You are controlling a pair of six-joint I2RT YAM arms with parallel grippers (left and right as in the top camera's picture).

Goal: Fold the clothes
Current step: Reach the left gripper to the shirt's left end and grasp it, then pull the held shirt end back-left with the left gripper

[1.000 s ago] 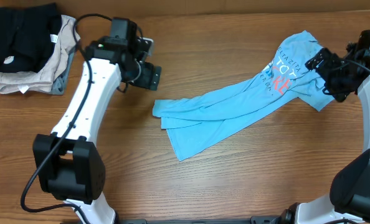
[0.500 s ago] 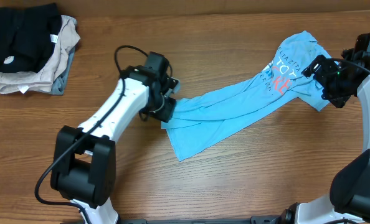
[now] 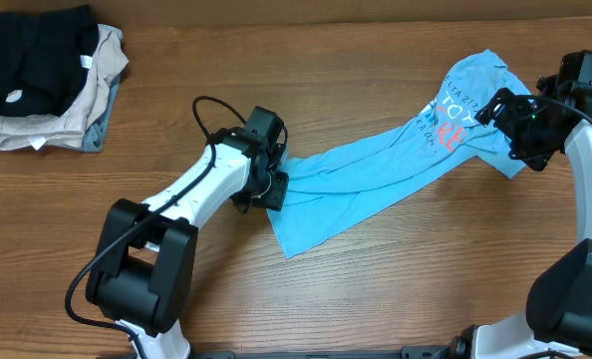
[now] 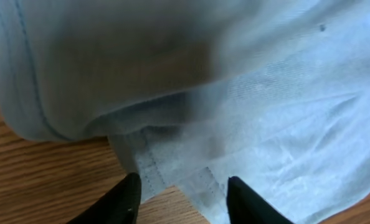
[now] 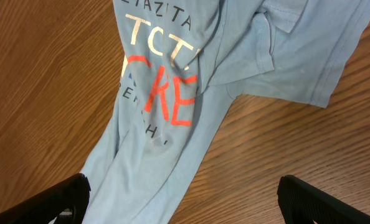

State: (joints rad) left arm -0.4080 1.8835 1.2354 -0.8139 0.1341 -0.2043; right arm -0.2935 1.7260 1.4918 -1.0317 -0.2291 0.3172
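Observation:
The sky-blue T-shirt (image 3: 376,170) lies bunched in a long diagonal strip from the middle of the table to the back right, with white and red-orange lettering (image 3: 445,125) near its far end. My left gripper (image 3: 272,179) is open at the strip's left end; in the left wrist view its fingers (image 4: 179,199) straddle the hem (image 4: 154,168) on the wood. My right gripper (image 3: 510,125) is open above the shirt's right end; in the right wrist view the fingers (image 5: 185,202) are wide apart over the lettering (image 5: 163,93) and hold nothing.
A pile of folded garments, black on top (image 3: 32,50) over beige and grey-blue (image 3: 72,115), sits at the back left corner. The wooden table (image 3: 426,269) runs around the shirt.
My left arm swung from the back left down to the shirt's left end, where its open fingers now sit at the hem. My right gripper shifted slightly left over the shirt.

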